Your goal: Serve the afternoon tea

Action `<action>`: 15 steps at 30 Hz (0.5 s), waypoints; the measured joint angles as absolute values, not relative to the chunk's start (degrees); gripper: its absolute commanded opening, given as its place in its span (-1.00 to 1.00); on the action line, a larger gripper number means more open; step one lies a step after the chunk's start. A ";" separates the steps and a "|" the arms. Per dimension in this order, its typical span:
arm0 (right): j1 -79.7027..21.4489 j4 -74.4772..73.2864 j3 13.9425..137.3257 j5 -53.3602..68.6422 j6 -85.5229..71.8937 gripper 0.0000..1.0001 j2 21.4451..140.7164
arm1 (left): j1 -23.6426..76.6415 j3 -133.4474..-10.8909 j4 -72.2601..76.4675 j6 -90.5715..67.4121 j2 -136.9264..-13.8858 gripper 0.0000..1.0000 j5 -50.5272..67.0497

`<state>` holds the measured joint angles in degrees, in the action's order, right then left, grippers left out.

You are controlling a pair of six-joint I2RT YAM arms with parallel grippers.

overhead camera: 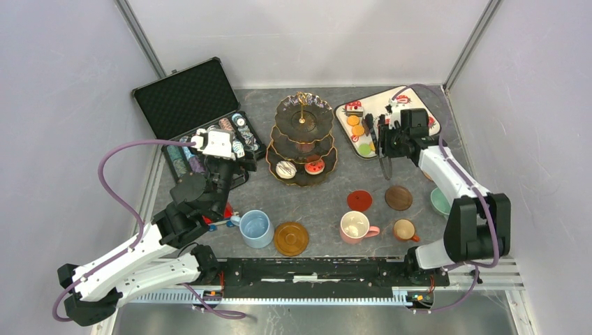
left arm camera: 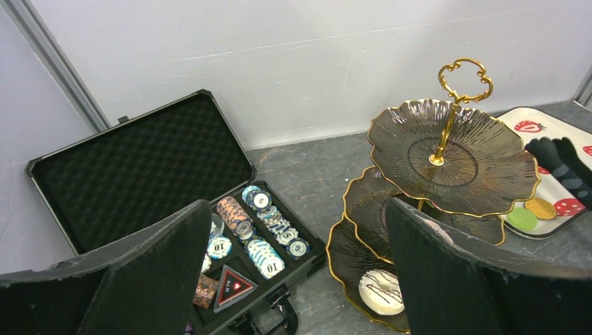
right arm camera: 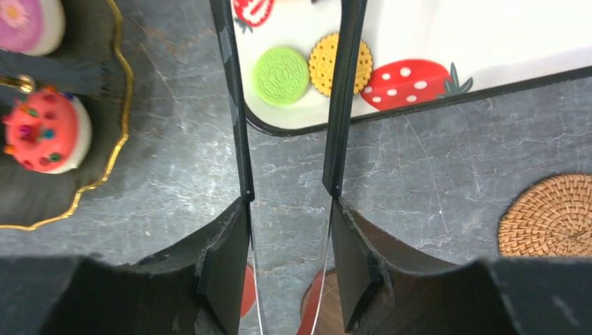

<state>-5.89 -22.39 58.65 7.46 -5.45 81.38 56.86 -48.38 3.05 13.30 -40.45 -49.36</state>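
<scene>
The dark gold-rimmed three-tier stand (overhead camera: 303, 115) stands mid-table, with a white donut (overhead camera: 285, 169) and a red donut (overhead camera: 314, 167) on its bottom tier. My right gripper (overhead camera: 385, 142) is shut on black-tipped metal tongs (right arm camera: 237, 125). The tong tips hover over the strawberry tray, past a green macaron (right arm camera: 281, 75) and a yellow cookie (right arm camera: 340, 64). My left gripper (left arm camera: 297, 209) hangs wide open and empty between the chip case and the stand. Blue (overhead camera: 255, 228), pink (overhead camera: 356, 227), small brown (overhead camera: 404, 229) and green (overhead camera: 440, 202) mugs stand along the front.
An open black case of poker chips (overhead camera: 209, 132) sits at the back left. Red (overhead camera: 359, 200), brown (overhead camera: 398, 197) and woven (overhead camera: 291, 238) coasters lie between the stand and the mugs. A red toy (overhead camera: 225, 211) lies under the left arm. Walls close in the table on three sides.
</scene>
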 measured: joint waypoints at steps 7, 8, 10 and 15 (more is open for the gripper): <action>-5.96 -23.46 59.11 3.99 -4.36 -0.01 87.99 | 56.86 -48.38 3.05 13.30 -40.45 0.99 -49.39; -5.96 -23.53 59.27 3.84 -4.36 -0.01 88.68 | 56.86 -48.38 3.05 13.30 -40.45 1.00 -49.36; -5.96 -23.70 60.16 3.84 -4.38 -0.01 90.45 | 56.86 -48.38 3.05 13.30 -40.45 1.00 -49.39; -5.96 -23.64 62.85 3.90 -4.71 0.00 94.39 | 56.86 -48.38 3.05 13.30 -40.40 1.00 -49.39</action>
<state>-5.96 -23.64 62.85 3.90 -4.71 94.39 56.86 -48.38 3.05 13.30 -40.40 -49.39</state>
